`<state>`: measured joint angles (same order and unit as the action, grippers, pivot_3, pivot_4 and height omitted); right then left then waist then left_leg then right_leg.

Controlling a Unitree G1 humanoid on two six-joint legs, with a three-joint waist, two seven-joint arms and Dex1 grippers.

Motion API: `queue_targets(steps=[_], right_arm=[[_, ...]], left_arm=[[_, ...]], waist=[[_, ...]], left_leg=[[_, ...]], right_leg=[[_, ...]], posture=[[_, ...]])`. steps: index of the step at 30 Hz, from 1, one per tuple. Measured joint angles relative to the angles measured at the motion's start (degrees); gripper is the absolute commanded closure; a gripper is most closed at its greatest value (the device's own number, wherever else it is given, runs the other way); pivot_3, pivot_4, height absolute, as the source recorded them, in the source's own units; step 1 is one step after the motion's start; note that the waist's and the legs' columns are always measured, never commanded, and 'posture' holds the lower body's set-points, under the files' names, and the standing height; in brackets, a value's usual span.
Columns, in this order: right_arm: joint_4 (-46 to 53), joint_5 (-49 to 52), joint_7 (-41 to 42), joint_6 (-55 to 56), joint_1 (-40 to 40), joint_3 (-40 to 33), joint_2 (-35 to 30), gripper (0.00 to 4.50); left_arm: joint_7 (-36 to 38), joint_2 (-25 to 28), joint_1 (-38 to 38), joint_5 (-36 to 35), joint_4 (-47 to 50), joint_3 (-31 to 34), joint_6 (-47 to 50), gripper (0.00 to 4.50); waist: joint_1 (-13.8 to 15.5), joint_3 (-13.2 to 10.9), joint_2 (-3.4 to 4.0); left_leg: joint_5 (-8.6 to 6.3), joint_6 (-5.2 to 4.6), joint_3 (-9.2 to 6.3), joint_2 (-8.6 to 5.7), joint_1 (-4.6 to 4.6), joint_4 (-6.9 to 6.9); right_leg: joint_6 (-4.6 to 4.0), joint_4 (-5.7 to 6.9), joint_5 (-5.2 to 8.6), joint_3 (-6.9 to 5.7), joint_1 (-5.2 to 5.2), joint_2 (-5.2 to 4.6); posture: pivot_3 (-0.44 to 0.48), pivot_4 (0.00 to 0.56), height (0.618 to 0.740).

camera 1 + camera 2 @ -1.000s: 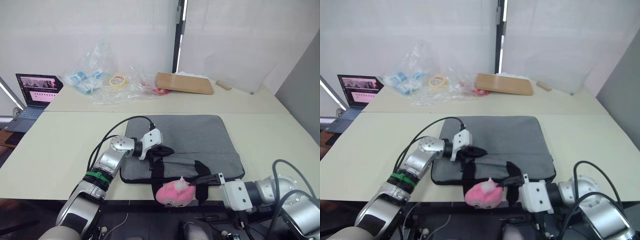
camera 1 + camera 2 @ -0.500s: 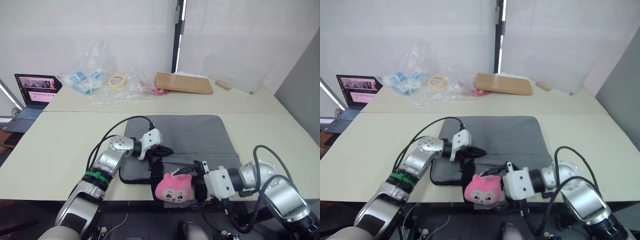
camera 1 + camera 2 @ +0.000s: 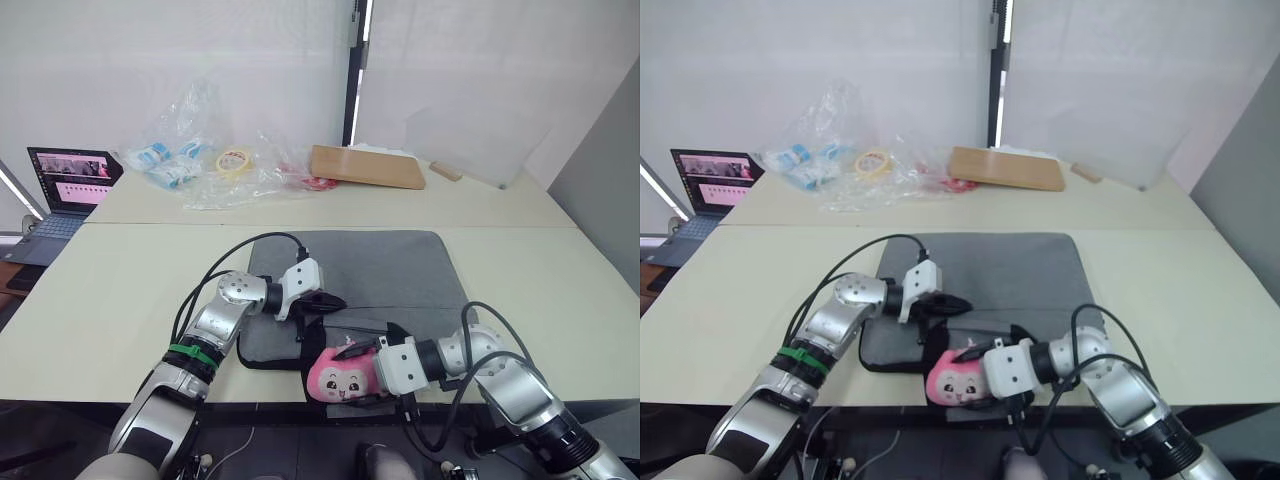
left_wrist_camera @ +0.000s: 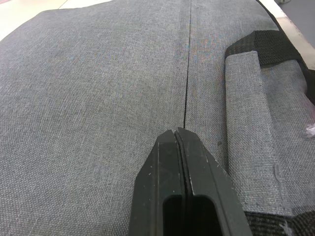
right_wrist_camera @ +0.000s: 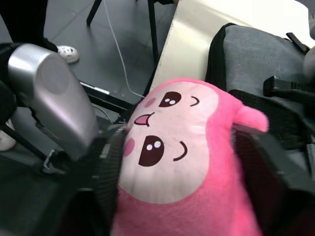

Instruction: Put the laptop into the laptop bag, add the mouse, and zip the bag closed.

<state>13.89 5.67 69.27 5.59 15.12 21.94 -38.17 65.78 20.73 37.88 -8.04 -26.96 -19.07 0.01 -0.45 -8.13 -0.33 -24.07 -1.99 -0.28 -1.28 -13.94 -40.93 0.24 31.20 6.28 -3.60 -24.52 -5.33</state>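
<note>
The grey laptop bag [image 3: 390,265] lies flat on the near table, its black strap handles [image 3: 397,331] at its front edge. My left gripper [image 3: 335,300] is shut, its tips [image 4: 178,132] resting on the bag's fabric at a dark seam line. A fluffy pink plush toy [image 3: 340,378] with a face hangs at the bag's front edge, over the table edge. My right gripper [image 5: 182,147] is closing on it, one finger on each side. The mouse is out of view.
A small dark laptop [image 3: 70,180] with a lit screen stands at the far left. On the back table lie plastic bags [image 3: 190,160], a tape roll [image 3: 235,160] and a wooden board [image 3: 368,166]. Below the table edge are dark floor, a cable and a person's shoe [image 5: 64,53].
My right arm has swung in to the left along the table's front edge, closing around the pink plush, which has turned its face upward. The left arm has not moved.
</note>
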Motion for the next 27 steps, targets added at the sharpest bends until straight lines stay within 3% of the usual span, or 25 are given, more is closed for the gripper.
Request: queue_targets(steps=[6, 12, 17, 19, 27], right_arm=[[0.07, 0.80, 0.13, -0.21, 0.26, -0.72, -0.85, 4.45], [4.18, 7.95, 1.42, -5.97, -1.12, -5.74, -4.92, 4.45], [11.71, 15.00, 1.43, -11.20, -10.91, -13.27, -10.58, 4.45], [13.33, 17.30, 0.59, -12.32, -13.57, -16.86, -11.09, 4.45], [11.33, 19.40, 4.63, -10.89, -27.32, -32.24, -17.41, 4.45]], left_arm=[[-0.03, 0.03, 0.03, 0.00, -0.01, -0.03, 0.01, 4.50], [0.02, 0.00, -0.01, 0.00, -0.06, -0.16, -0.01, 4.50], [0.00, -0.25, -0.15, 0.00, -1.52, -0.52, -1.93, 4.50], [-0.16, 0.15, -0.44, 0.01, -2.04, -0.52, -2.75, 4.50], [0.17, 1.45, -1.47, 0.02, -2.37, -0.74, -5.23, 4.50]], waist=[[-0.03, 0.00, 0.00], [0.08, 0.00, 0.00], [0.34, 0.33, 0.07], [0.00, 0.59, -0.01], [-0.55, 0.86, 0.11]], left_leg=[[-0.05, -0.09, -0.01, 0.01, 0.00, 0.00], [-0.06, -0.12, -0.05, 0.07, -0.01, 0.05], [-0.18, -0.33, -0.10, 0.19, -0.01, 0.13], [-0.20, -0.35, -0.09, 0.24, 0.02, 0.13], [-0.23, -0.38, -0.12, 0.31, 0.14, 0.29]], right_leg=[[0.00, -0.02, 0.01, -0.01, 0.00, -0.01], [0.00, -0.08, 0.01, -0.06, 0.00, -0.02], [0.07, -0.12, 0.05, -0.12, 0.00, -0.05], [0.46, -0.12, 0.30, -0.11, 0.00, -0.05], [0.68, -0.06, 0.39, -0.09, 0.00, 0.05]], posture=[[0.000, 0.150, 0.740], [0.000, 0.150, 0.740], [0.000, 0.150, 0.740], [0.000, 0.150, 0.740], [0.000, 0.150, 0.740]])
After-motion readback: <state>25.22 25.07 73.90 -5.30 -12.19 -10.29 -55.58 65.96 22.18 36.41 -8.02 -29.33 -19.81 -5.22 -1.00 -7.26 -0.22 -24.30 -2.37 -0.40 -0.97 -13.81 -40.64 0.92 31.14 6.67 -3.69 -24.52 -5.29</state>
